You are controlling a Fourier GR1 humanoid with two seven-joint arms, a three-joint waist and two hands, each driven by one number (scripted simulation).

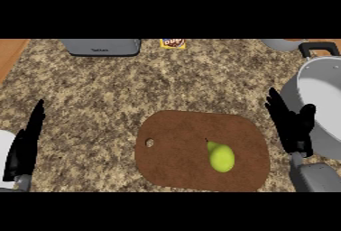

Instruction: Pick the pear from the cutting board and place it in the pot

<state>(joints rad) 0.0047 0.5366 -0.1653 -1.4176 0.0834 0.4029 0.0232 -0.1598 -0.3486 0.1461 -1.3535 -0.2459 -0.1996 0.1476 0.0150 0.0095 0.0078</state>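
Left robot hand (23, 146) at nine o'clock by the frame's edge: fingers straight and pointing up, nothing held, resting over the speckled granite bench (100, 85). Grey appliance (101, 46) at eleven o'clock along the far edge; yellow packet (173, 43) at twelve, only partly in view. Brown cutting board (180, 149) just below centre, small hole near its nine o'clock edge. Green pear (221, 157) lying on the board toward its four o'clock corner, stem end pointing to eleven, untouched. Right robot hand (291, 124) at three o'clock: fingers straight, open and empty, between board and pot, apart from the pear. Grey pot (303, 90) at two o'clock, black handle at its far rim, cut off by the frame's right edge.
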